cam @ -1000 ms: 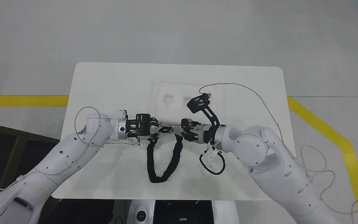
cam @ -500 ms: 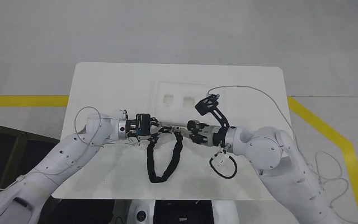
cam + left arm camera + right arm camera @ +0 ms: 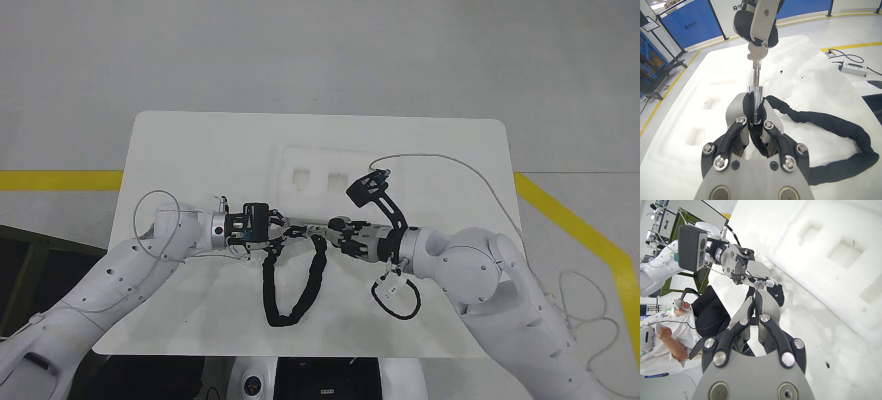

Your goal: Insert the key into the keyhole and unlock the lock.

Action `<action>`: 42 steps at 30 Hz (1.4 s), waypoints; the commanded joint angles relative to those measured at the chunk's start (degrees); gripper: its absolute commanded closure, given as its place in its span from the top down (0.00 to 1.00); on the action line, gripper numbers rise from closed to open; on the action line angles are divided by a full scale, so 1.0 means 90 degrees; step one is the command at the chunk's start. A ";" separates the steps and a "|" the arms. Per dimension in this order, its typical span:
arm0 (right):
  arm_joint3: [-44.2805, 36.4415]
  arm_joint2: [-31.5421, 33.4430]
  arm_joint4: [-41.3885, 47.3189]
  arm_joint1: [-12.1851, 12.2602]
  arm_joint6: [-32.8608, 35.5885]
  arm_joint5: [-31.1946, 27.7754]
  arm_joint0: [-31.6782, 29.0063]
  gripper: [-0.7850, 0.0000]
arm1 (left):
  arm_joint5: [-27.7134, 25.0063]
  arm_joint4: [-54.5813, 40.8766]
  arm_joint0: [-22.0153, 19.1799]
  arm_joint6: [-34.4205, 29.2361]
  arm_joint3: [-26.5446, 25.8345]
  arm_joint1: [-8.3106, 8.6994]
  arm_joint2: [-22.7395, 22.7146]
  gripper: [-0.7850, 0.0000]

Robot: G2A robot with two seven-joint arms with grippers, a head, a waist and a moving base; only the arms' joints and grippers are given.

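My left gripper (image 3: 753,106) is shut on the chrome lock cylinder (image 3: 755,100) of a black fabric-covered chain lock (image 3: 829,121), whose loop lies on the table toward the front edge (image 3: 290,290). Facing it, my right gripper (image 3: 758,42) is shut on the head of a silver key (image 3: 757,62). The key's blade points straight at the cylinder's end, and its tip meets the keyhole. I cannot tell how deep the tip sits. In the right wrist view, the cylinder's keyhole face (image 3: 758,284) sits just beyond my right gripper (image 3: 755,294). Both grippers meet mid-table, left gripper (image 3: 280,232) and right gripper (image 3: 325,236).
A white foam tray (image 3: 330,160) with square recesses lies just behind the grippers on the white table (image 3: 190,150). A thin cable (image 3: 440,158) arcs over the table's right part. A few dark specks (image 3: 780,71) dot the surface.
My right arm drew back to the right, away from the cylinder, then eased slightly back toward it. The left arm and the chain kept still.
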 commanded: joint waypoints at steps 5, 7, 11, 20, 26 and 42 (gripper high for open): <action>0.0048 -0.0143 -0.0097 -0.0033 -0.0015 0.0042 0.0173 0.00 | 0.0000 0.0000 0.0000 0.0000 0.0000 0.0000 0.0000 0.00; 0.0086 -0.0209 -0.0120 -0.0048 -0.0015 0.0070 0.0232 0.00 | 0.0000 0.0000 0.0000 0.0000 0.0000 0.0000 0.0000 0.00; 0.0171 -0.0340 -0.0162 -0.0078 -0.0036 0.0122 0.0313 0.00 | 0.0000 0.0000 0.0000 0.0000 0.0000 0.0000 0.0000 0.00; 0.0221 -0.0549 -0.0262 -0.0123 -0.0014 0.0180 0.0389 0.00 | 0.0000 0.0000 0.0000 0.0000 0.0000 0.0000 0.0000 0.00; 0.0276 -0.0654 -0.0330 -0.0150 -0.0015 0.0232 0.0428 0.00 | 0.0000 0.0000 0.0000 0.0000 0.0000 0.0000 0.0000 0.00; 0.0372 -0.0891 -0.0666 -0.0229 -0.0007 0.0504 0.0578 0.00 | 0.0000 0.0000 0.0000 0.0000 0.0000 0.0000 0.0000 0.00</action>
